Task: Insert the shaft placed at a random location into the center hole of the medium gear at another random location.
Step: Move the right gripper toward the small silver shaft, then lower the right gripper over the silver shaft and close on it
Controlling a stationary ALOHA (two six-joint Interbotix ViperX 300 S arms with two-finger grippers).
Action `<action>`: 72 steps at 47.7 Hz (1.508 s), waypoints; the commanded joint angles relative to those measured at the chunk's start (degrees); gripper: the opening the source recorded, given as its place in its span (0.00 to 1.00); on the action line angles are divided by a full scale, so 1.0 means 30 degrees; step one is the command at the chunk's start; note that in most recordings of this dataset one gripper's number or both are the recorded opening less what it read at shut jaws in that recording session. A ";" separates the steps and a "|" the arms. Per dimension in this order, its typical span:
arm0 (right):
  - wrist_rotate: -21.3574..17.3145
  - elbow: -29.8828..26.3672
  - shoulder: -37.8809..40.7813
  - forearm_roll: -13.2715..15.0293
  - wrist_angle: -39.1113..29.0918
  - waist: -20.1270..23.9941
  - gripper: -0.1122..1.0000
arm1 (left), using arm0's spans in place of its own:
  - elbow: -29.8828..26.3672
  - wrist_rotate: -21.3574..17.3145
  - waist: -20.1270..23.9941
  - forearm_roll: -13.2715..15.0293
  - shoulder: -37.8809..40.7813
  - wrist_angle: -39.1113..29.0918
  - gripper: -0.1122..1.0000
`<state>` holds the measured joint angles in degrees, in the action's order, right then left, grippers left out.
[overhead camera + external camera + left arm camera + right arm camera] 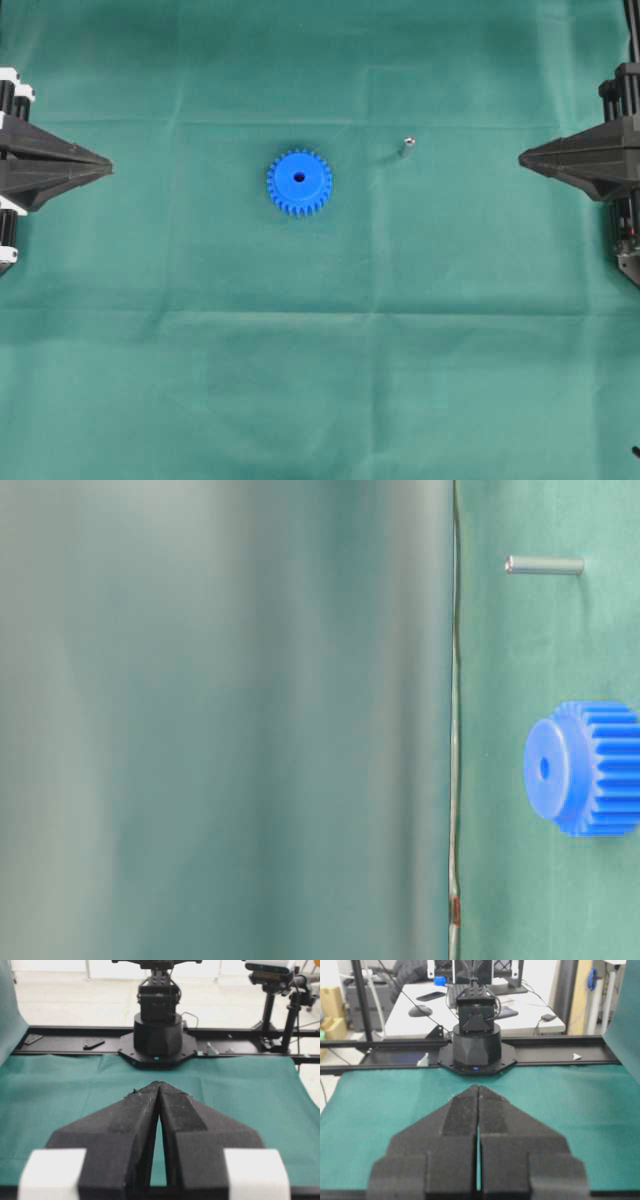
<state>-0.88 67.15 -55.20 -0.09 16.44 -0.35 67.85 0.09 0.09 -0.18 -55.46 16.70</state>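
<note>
A robotics lab: a green cloth-covered table [320, 400], a black metal frame rail [560, 1055] in mid frame, a white office desk [415, 1022] at the top centre.

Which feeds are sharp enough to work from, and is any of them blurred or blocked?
Overhead: even light, medium gear sharp, shaft tiny. Table-level: a blurred grey-green surface fills the left two-thirds; gear and shaft crisp at right. Both wrist views: end effector fingers sharp, neither part visible.
</note>
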 commanded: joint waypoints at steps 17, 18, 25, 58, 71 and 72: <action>0.0674 -0.0967 0.1523 0.0059 -0.1289 -0.0498 0.11 | -0.0703 0.0205 -0.0117 -0.0264 0.0205 -0.0762 0.10; 0.0674 -0.0967 0.1611 0.0029 -0.1289 -0.0615 0.11 | -0.0732 0.0205 -0.0117 -0.0264 0.0205 -0.0762 0.10; 0.0557 -0.0850 0.2695 -0.0059 -0.1055 -0.1758 0.11 | -0.0703 0.0234 -0.0117 -0.0264 0.0234 -0.0908 0.10; 0.0557 -0.1787 1.3857 -0.0293 0.2168 -0.5039 0.86 | -0.0674 0.0234 -0.0117 -0.0234 0.0264 -0.1230 0.10; 0.0557 -0.1787 1.6143 -0.0703 0.3340 -0.5449 0.86 | -0.0674 0.0234 -0.0117 -0.0234 0.0264 -0.1230 0.10; 0.0557 -0.1787 1.6260 -0.0703 0.3398 -0.5449 0.86 | -0.0674 0.0234 -0.0117 -0.0264 0.0293 -0.1230 0.10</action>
<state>0.18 62.84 -7.03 -1.85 25.22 -16.26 67.15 0.70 -0.18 -0.79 -55.11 12.74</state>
